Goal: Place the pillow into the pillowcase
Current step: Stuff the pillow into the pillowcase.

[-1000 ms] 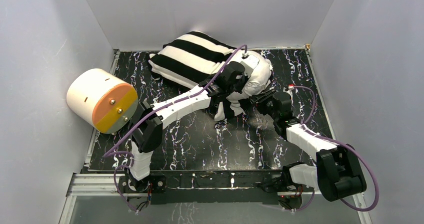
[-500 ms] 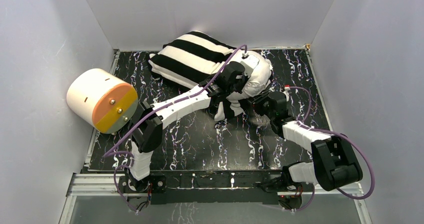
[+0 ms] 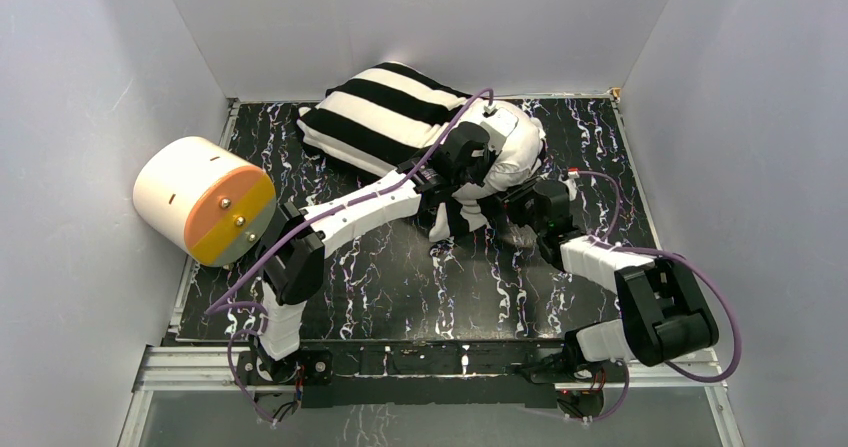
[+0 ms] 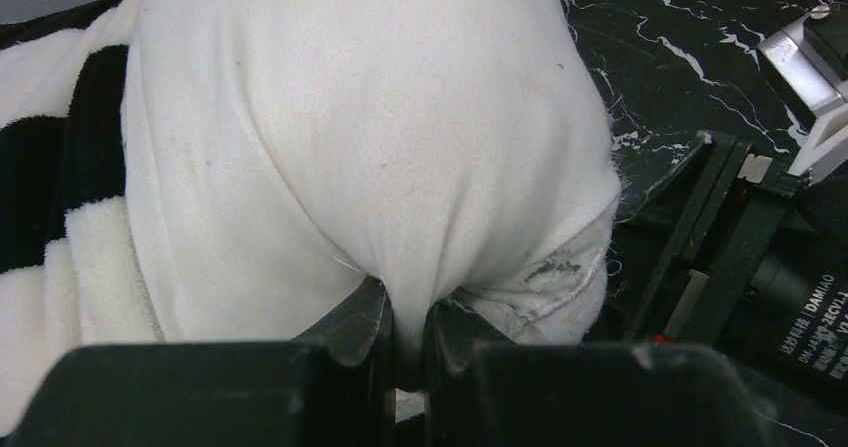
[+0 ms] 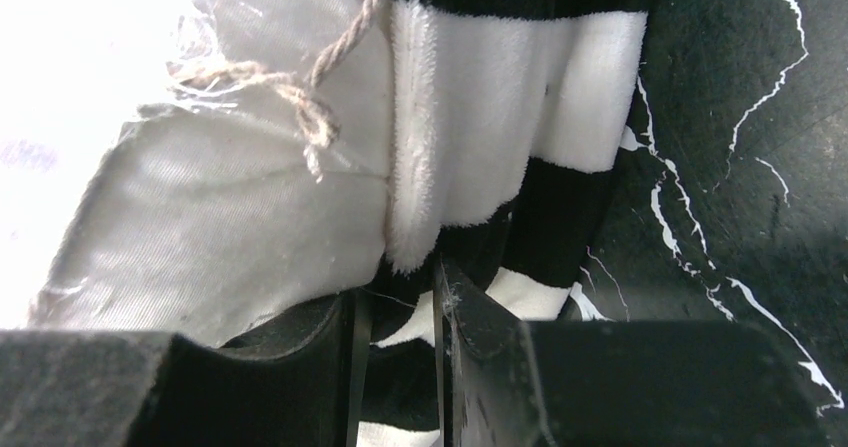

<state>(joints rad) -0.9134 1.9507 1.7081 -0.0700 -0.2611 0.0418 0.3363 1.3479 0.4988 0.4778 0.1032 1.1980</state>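
Pillow [image 3: 522, 139] and pillowcase [image 3: 385, 112] lie together at the far middle of the counter [image 3: 400, 277]. The striped bulk runs toward the far left corner, and one white end bulges out to the right.

Judging by that plump striped length, most of the stuffing is done. What remains appears to be this last rounded end, which is bare, with the sleeve's mouth bunched around and beneath it.

The left tool [image 4: 405, 317] is pinched together on a fold of the pillow's white cloth at the bulge's near side. The right tool [image 5: 400, 297] is clamped on the striped hem of the pillowcase, just under the white end. From the wrist view, black and white plush sits between its fingers, beside a frayed seam of the pillow.

The remaining work is probably to draw the hem over the bulge while the end is pushed inward, then let go.

Room is tight where it matters. The two tools work just beside each other, and the right wrist is close to the left tool's side. The back wall [image 3: 420, 27] stands near the far edge of the pillowcase, so there is little room to push that way.

The near half of the counter and its right side are open. A cream cylinder [image 3: 205, 199] with an orange face sits at the left edge, apart from the cloth.
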